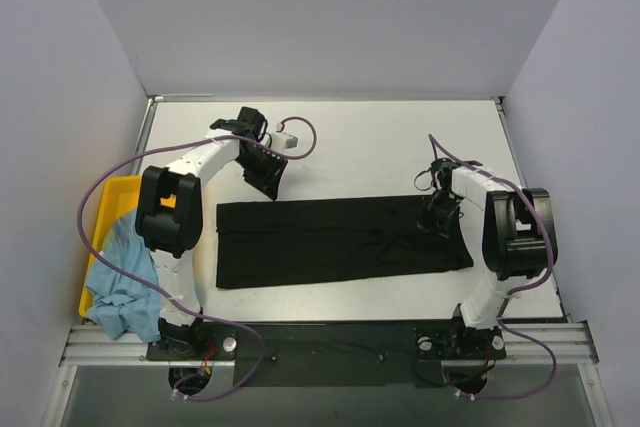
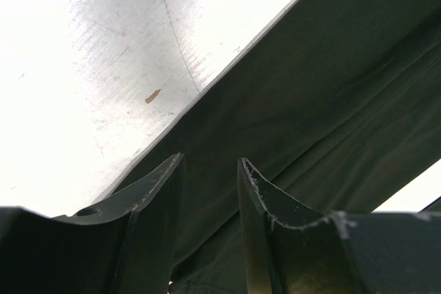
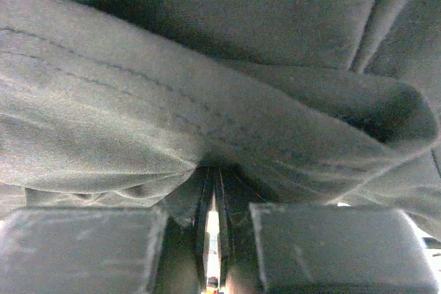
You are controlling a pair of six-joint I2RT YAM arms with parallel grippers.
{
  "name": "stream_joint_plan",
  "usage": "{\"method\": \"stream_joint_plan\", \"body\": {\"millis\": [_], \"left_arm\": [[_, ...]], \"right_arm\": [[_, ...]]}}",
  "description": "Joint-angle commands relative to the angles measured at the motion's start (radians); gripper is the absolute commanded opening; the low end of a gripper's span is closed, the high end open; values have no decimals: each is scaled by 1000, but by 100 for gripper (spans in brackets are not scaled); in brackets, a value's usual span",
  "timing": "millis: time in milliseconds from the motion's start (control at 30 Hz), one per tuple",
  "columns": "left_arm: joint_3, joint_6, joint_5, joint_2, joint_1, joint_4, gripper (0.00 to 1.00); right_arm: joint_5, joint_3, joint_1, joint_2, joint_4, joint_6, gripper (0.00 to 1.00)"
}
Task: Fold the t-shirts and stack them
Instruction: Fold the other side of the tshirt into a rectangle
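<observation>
The black t-shirt [image 1: 330, 239] lies on the table as a long flat band, running left to right. My left gripper [image 1: 268, 182] is at its far left corner; in the left wrist view its fingers [image 2: 210, 163] stand apart, open, right over the dark cloth [image 2: 331, 67] beside the shirt's edge. My right gripper [image 1: 438, 219] is down on the shirt's right part. In the right wrist view it [image 3: 215, 170] is shut, with a bunched fold of the black cloth [image 3: 207, 80] pinched at the tips. The light blue t-shirt [image 1: 120, 282] hangs crumpled at the far left.
A yellow tray [image 1: 103, 209] sits at the table's left edge with the light blue t-shirt draped over its near part. White bare table [image 1: 380, 147] lies beyond the black shirt. Grey walls close in the sides and the back.
</observation>
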Motion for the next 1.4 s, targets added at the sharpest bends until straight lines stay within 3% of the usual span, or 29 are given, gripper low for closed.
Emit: {"method": "stream_joint_plan", "body": {"millis": [0, 167, 367, 533, 767, 1033, 1133, 1233, 1367], "left_arm": [[-1, 17, -10, -60, 2, -1, 47], [6, 24, -10, -65, 2, -13, 47], [9, 35, 4, -77, 2, -22, 47], [6, 37, 1, -78, 2, -18, 47], [-17, 44, -16, -95, 16, -10, 47], [-18, 50, -31, -100, 16, -15, 47], [-17, 52, -31, -100, 17, -15, 47], [-14, 50, -31, -95, 16, -15, 47], [-6, 47, -33, -94, 17, -16, 47]], "right_arm": [[41, 13, -2, -39, 3, -2, 0], [61, 118, -4, -150, -100, -17, 0], [18, 122, -7, -237, -126, 16, 0], [42, 97, -83, -160, -83, 23, 0], [33, -64, -203, -27, 33, 7, 0], [97, 77, -220, -95, -67, -45, 0], [150, 178, -183, -152, -140, -68, 0], [185, 235, -67, -186, -150, -74, 0], [124, 280, 77, -137, -111, -56, 0]]}}
